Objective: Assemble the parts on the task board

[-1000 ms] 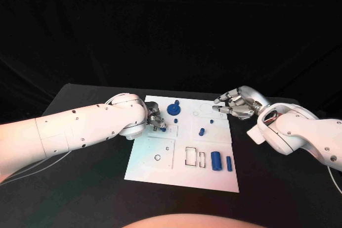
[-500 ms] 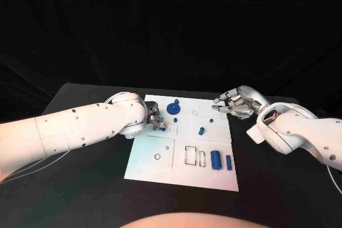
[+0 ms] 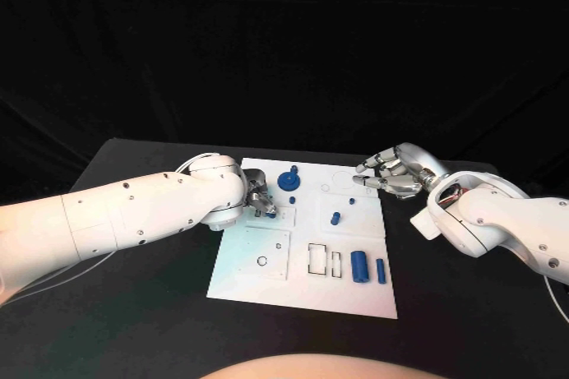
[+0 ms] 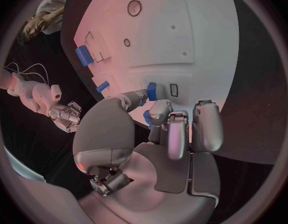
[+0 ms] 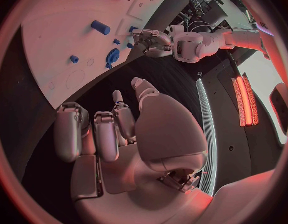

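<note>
The white task board (image 3: 267,276) lies in the middle of the black table. My left hand (image 3: 259,201) hovers over the board's left edge and pinches a small blue part (image 4: 151,90) between thumb and a finger, right beside a small rectangular slot (image 4: 173,89). My right hand (image 3: 397,173) hovers over the board's far right corner, fingers loosely bent and apart, holding nothing. A blue round piece (image 3: 289,180) stands at the far middle of the board. Two small blue pegs (image 3: 335,218) sit near the centre. A blue cylinder (image 3: 359,265) and a blue bar (image 3: 381,270) lie near the front right.
Rectangular outlines (image 3: 320,260) and a small ring mark (image 3: 261,262) show on the board's near half. Bare black table (image 3: 142,313) surrounds the board. The right wrist view shows the blue cylinder (image 5: 100,27) and my left hand (image 5: 150,39) across the board.
</note>
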Controlling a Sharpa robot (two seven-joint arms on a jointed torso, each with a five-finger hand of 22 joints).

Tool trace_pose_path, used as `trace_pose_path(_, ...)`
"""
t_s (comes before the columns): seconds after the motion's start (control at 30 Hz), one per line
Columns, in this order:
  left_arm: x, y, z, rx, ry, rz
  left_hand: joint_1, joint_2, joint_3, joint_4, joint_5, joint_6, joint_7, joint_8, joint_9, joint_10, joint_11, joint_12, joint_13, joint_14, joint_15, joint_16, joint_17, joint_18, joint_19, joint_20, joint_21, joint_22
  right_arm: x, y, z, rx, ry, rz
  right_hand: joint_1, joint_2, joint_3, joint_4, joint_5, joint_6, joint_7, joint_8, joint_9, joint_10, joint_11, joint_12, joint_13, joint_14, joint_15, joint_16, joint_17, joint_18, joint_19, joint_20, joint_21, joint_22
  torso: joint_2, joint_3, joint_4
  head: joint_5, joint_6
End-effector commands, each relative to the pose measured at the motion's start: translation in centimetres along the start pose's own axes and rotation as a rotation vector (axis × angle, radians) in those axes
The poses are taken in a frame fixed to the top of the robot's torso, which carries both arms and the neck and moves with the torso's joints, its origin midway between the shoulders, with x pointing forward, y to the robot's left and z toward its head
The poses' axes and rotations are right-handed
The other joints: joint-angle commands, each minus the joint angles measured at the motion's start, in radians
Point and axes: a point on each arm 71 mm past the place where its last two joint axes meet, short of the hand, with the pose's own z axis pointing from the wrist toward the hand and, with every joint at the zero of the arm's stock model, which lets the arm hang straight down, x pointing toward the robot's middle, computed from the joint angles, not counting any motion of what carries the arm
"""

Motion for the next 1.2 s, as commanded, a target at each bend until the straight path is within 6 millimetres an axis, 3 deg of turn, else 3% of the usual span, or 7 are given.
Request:
trace_pose_path(0.03, 0.34, -0.24, -0.02, 0.002, 0.028, 0.026, -0.012, 0.003, 0.187, -0.19, 0.004, 0.003, -0.012, 0.011, 0.002, 0.014, -0.001, 0.009, 0.008, 0.098, -0.01, 0.003, 0.248, -0.018, 0.002, -0.003, 0.004, 0.002, 0.15, 0.05, -0.01, -0.007, 0.013, -0.007, -0.004, 0.0, -0.001, 0.003, 0.006, 0.004, -0.001, 0.006, -0.001, -0.002, -0.001, -0.004, 0.019, 0.081, -0.009, -0.007, 0.17, 0.019, -0.009, 0.0, -0.004, 0.107, 0.0, 0.0002, -0.0009, 0.0, -0.001)
trace_pose_path(0.5, 0.44, -0.25, 0.13, -0.008, 0.048, 0.027, -0.068, -0.006, 0.1, -0.141, -0.009, 0.007, -0.034, 0.036, -0.014, 0.032, -0.017, 0.03, 0.029, 0.098, -0.02, 0.002, 0.248, -0.019, 0.006, -0.009, 0.003, 0.007, 0.15, 0.04, 0.01, -0.006, 0.012, -0.007, -0.008, 0.002, -0.002, 0.007, 0.006, 0.004, -0.001, 0.007, -0.001, -0.002, -0.001, -0.004, 0.019, 0.08, -0.009, -0.007, 0.17, 0.019, -0.009, -0.001, -0.005, 0.106, 0.0, 0.0004, -0.0005, -0.001, -0.004)
trace_pose_path(1.2, 0.34, -0.19, 0.41, -0.024, 0.049, 0.016, -0.1, 0.011, -0.055, -0.053, -0.01, 0.027, -0.039, 0.049, -0.063, 0.038, -0.02, 0.05, 0.046, 0.098, -0.024, 0.003, 0.249, -0.021, 0.013, -0.014, 0.005, 0.015, 0.13, 0.06, 0.0, -0.007, 0.008, -0.006, -0.014, 0.002, -0.006, 0.011, 0.006, 0.003, -0.001, 0.008, -0.001, -0.004, -0.001, -0.006, 0.016, 0.08, -0.009, -0.01, 0.166, 0.02, -0.012, -0.001, -0.01, 0.103, 0.001, 0.0, -0.0006, -0.006, -0.009)
